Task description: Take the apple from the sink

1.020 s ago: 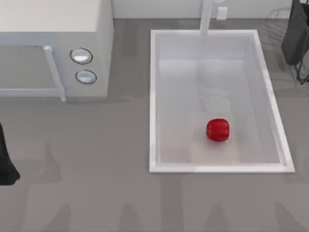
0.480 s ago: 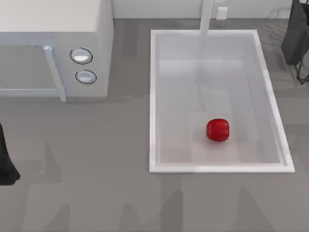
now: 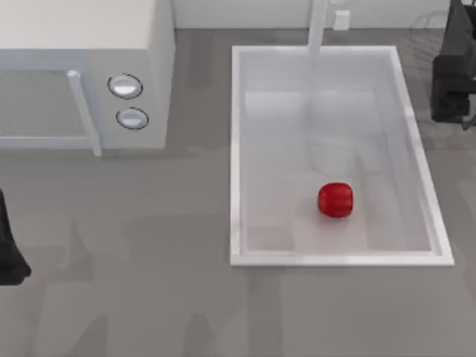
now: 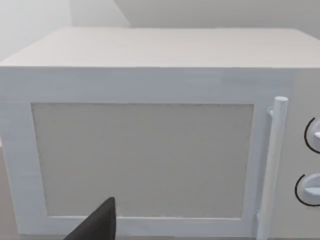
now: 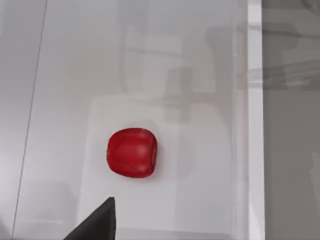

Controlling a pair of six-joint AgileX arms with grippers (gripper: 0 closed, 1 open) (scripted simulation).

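My right arm [image 3: 454, 71], at the top view's upper right edge: matte black, boxy block with thin dark struts beside it. My left arm [image 3: 9, 249], at the lower left edge: a black, rounded, tapering mass. Each wrist view's lower edge shows one black pointed finger tip [image 5: 97, 222], flat-sided and unmarked.

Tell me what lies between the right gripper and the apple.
In the top view, the sink's raised right rim and bare basin floor separate the right gripper, at the table's right edge, from the apple; nothing else.
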